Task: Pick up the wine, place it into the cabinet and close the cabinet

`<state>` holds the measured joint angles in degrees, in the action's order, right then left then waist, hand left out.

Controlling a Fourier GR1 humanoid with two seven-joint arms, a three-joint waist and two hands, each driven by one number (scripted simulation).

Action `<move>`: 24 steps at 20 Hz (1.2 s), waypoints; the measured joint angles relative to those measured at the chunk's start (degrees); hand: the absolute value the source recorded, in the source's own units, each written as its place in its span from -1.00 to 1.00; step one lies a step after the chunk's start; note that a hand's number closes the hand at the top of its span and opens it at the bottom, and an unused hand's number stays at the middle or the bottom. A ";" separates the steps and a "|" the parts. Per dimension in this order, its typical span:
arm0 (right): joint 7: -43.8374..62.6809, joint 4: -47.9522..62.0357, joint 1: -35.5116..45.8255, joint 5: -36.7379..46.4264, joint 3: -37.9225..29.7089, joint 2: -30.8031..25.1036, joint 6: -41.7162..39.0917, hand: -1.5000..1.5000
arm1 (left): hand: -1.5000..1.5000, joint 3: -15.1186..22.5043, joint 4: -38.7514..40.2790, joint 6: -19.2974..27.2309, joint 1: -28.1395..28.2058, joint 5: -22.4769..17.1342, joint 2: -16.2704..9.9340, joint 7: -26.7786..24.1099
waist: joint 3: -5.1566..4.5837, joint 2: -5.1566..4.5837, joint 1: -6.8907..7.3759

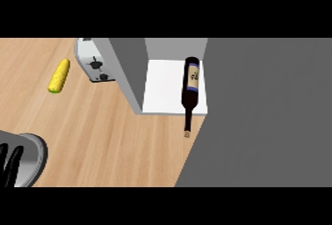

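The left hand [12, 165], fingers straight and apart, rests well left of the wine [190, 88], which lies in the cabinet [174, 94]

open desk: the wooden desk [117, 145] lies bare across the middle and lower part, between the cabinet and the left robot hand [12, 165] at the lower left edge.
left side: a corn cob [59, 75] lies apart from the toaster [95, 65], with a bare strip between them.
cabinet mouth: the wine bottle [190, 88] lies along the white shelf [165, 88], neck sticking out over the desk.
right side: the grey cabinet door [266, 114] closes off the whole right part.
toaster: it stands just beside the cabinet's left wall [128, 74].
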<state>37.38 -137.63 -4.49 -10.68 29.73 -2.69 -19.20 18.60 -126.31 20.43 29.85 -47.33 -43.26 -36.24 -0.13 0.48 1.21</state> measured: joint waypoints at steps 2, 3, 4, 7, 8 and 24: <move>0.94 -0.65 2.11 4.13 2.97 0.96 2.13 1.00 | -1.00 -2.65 -0.77 -1.78 2.39 -1.07 -0.91 -0.20 | 0.01 0.01 -0.02; 1.62 -1.21 2.97 6.28 4.36 1.17 3.43 1.00 | -1.00 -4.23 -0.86 -3.21 3.81 -1.78 -1.44 -0.53 | 0.00 0.04 0.03; 1.64 -0.79 4.52 8.23 5.79 1.41 4.99 1.00 | -1.00 -5.71 -0.96 -4.27 4.66 -2.40 -1.74 -0.60 | 0.01 0.02 0.03; 2.01 2.04 10.68 13.63 10.46 1.97 10.08 1.00 | -1.00 -9.49 -0.30 -8.20 6.97 -4.10 -2.51 -1.12 | -0.01 0.00 0.32; 2.15 2.91 12.57 14.94 11.79 2.12 11.60 1.00 | -1.00 -11.34 -0.02 -9.53 7.53 -5.19 -2.86 -0.92 | -0.01 -0.03 0.30; -0.74 34.20 47.92 11.79 5.85 2.70 31.21 1.00 | -1.00 -28.08 -0.26 -23.94 14.97 -13.91 -3.92 4.91 | 0.09 -0.37 0.94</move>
<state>36.64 -103.43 43.43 1.11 35.59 0.01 12.01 -9.48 -126.57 -3.51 44.83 -61.24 -47.18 -31.33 -0.04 0.11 2.15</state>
